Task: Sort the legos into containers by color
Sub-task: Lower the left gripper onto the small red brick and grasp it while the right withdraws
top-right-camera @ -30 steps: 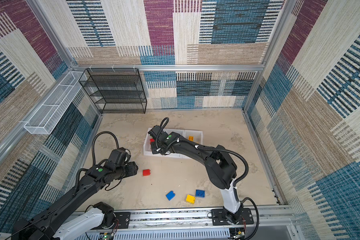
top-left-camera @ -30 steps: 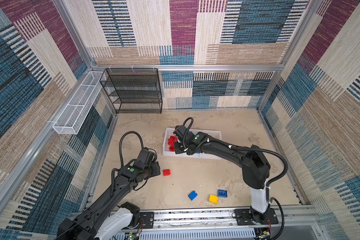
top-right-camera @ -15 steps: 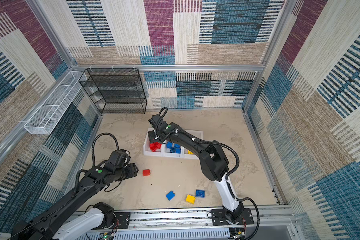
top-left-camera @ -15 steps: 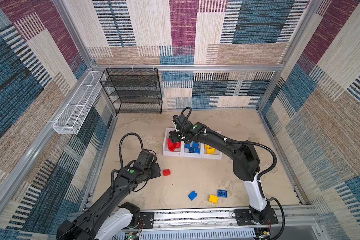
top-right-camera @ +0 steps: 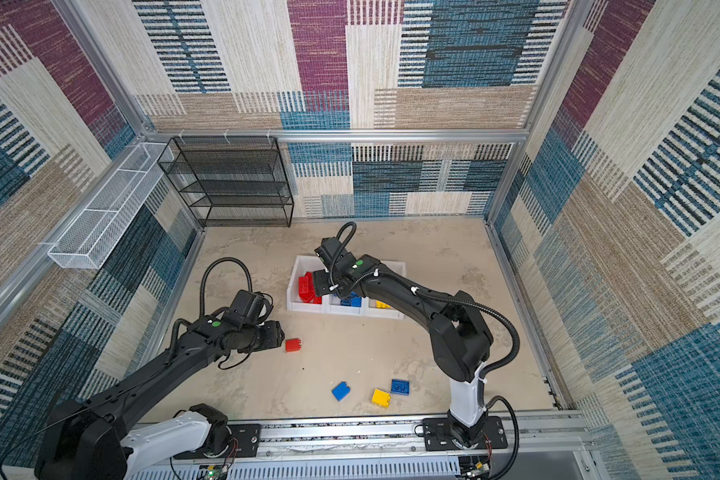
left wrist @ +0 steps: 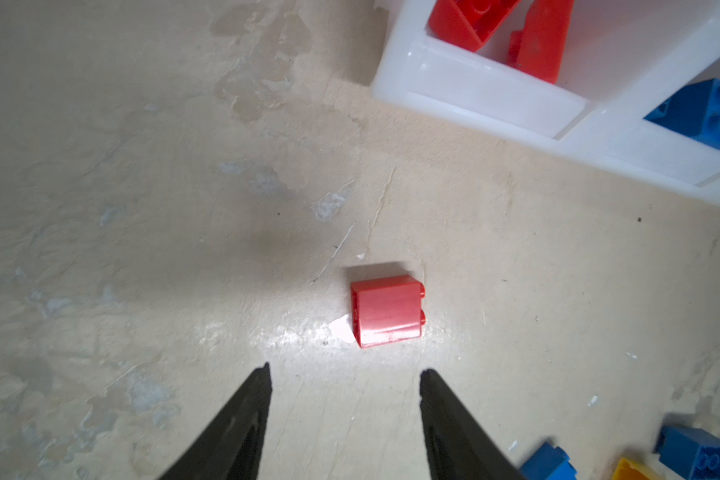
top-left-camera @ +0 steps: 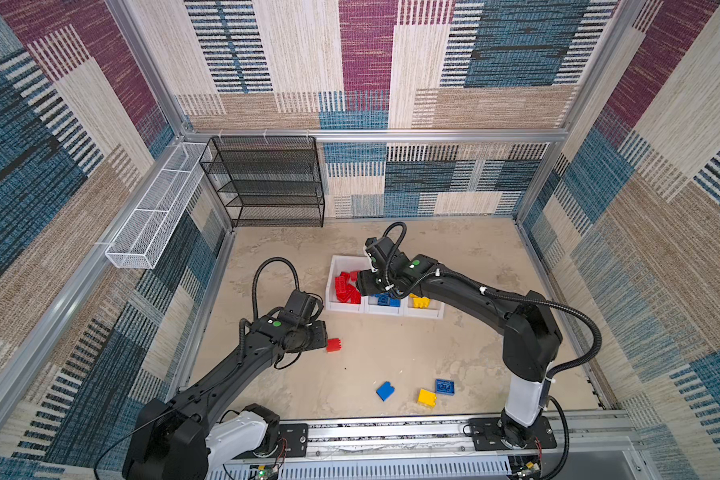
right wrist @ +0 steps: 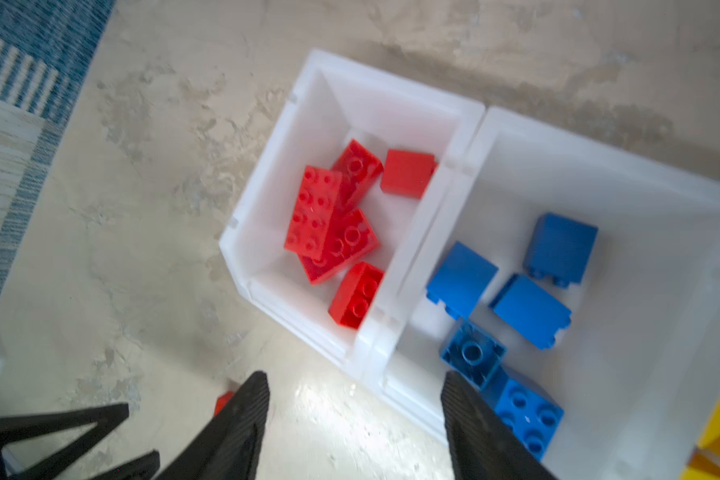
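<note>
Beige mottled tabletop forms the floor of a booth walled in patchwork woven fabric. Nearest the lower edge of both top views, right of centre, three loose legos lie near one another without touching: a blue square plastic brick, a yellow square plastic brick and a second blue brick.

Farther up and left of centre, a red square plastic brick lies on its side on the bare surface. The left gripper points at it with its black fingers spread and empty. The brick sits just ahead of the tips, untouched.

Beyond, at the centre, stands the row of three joined white plastic bins. It holds red bricks in the leftmost bin, blue bricks in the middle one and yellow bricks in the rightmost. The right gripper hangs above the row near the wall shared by the red and blue bins, jaws wide apart and holding nothing.

At the upper left, a black mesh shelf rack stands against the back wall, and a long white wire basket hangs along the left wall.
</note>
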Controlling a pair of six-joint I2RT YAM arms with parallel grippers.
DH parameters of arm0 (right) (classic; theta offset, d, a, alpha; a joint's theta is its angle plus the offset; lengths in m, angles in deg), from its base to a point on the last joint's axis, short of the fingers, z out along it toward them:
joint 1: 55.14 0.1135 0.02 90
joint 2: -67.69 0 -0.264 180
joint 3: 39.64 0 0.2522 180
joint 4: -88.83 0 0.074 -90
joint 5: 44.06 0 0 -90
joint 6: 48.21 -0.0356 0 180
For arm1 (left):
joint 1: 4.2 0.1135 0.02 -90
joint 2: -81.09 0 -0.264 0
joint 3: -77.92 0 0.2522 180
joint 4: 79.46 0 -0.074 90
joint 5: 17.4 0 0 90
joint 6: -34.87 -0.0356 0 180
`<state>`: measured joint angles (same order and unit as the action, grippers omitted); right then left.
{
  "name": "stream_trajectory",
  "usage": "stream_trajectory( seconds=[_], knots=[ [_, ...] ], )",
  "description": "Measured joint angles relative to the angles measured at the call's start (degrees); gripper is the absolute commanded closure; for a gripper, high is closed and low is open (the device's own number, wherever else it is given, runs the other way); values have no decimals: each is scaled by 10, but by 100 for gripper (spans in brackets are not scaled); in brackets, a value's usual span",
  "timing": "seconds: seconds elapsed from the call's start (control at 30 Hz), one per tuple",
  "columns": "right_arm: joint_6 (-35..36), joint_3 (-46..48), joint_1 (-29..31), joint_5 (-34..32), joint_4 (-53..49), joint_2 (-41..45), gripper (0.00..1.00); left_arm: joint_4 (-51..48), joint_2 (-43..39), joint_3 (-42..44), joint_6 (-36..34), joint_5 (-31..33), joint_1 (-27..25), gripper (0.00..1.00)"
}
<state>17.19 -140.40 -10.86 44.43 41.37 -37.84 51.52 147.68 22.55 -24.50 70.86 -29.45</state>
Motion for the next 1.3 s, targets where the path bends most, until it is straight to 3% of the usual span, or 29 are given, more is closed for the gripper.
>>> stream_trajectory(
  seconds=[0.37,0.97,1.3],
  knots=[
    [-53,170,-15,-5,30,108,30,11,115,-58,-53,-1,-28,39],
    [-66,197,-19,-4,43,125,30,1,186,-70,2,45,-87,39],
    [-66,219,-20,-1,49,134,30,3,230,-79,22,55,-98,47]
  ],
)
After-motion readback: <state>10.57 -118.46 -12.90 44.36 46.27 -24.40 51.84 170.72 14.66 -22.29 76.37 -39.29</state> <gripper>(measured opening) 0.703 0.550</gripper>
